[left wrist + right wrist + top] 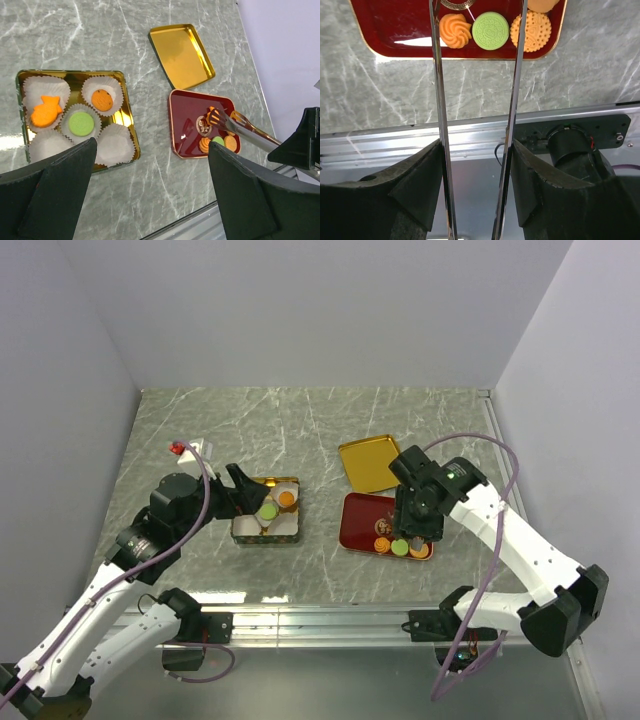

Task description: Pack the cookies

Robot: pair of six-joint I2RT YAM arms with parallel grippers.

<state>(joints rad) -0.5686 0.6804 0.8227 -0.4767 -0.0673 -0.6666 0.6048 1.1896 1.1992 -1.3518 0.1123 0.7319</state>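
Edges: tray [187, 107] lay close to the counter's [330, 430] near rail [470, 135], lid [182, 55] just beyond it.
Right pincer [476, 165]: clamped on tongs [438, 100], whose arms were spread, tips over the tray's cookies [490, 30].
Left pincer [152, 150]: wide apart, holding nothing, above the tin [121, 117].
Tin: three cookies in paper cups [116, 145].

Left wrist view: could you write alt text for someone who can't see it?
A gold tin of white paper cups holds three cookies: orange fish, orange round, green. Right of it, tongs reach into a red tray of cookies, a gold lid beyond.
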